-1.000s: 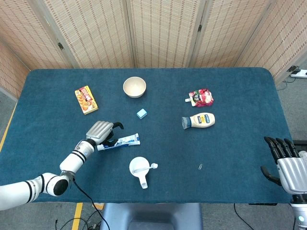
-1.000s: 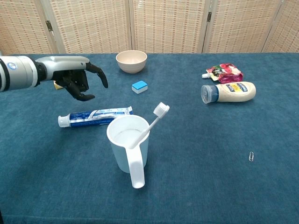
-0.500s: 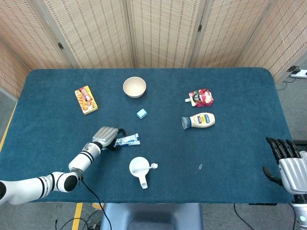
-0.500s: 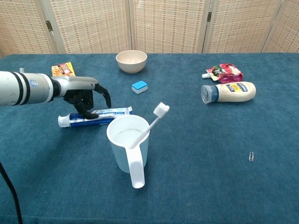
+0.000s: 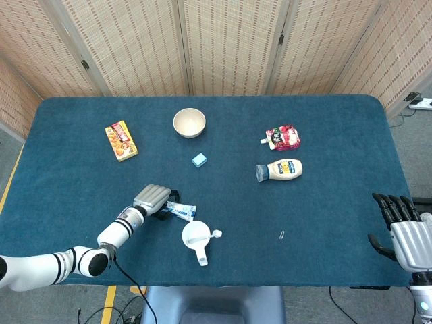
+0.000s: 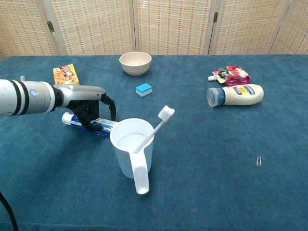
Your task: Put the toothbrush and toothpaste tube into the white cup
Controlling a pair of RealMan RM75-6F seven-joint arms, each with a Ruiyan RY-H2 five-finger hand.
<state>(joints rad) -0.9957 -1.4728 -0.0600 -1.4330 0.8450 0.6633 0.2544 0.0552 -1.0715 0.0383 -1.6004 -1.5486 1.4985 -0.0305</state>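
1. Left hand [image 6: 91, 107] is down on the toothpaste tube [image 6: 96, 123], fingers curled around its middle, near the desk's front-left.
2. Toothbrush [image 6: 155, 128] stands leaning in the white cup [image 6: 133, 149], just beside the tube.
3. Right hand [image 5: 403, 231] hangs off the desk's front-right corner, fingers spread, holding nothing.

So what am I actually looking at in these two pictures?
A two-armed robot with humanlike hands, working at a blue table. One picture looks down from its head, the other forward from its chest. Its left hand has its fingers around a toothpaste tube. The right hand waits, open, at the table's edge. A toothbrush already stands in the white cup. Also lying about: a bowl, snack box, mayonnaise bottle, red pouch.
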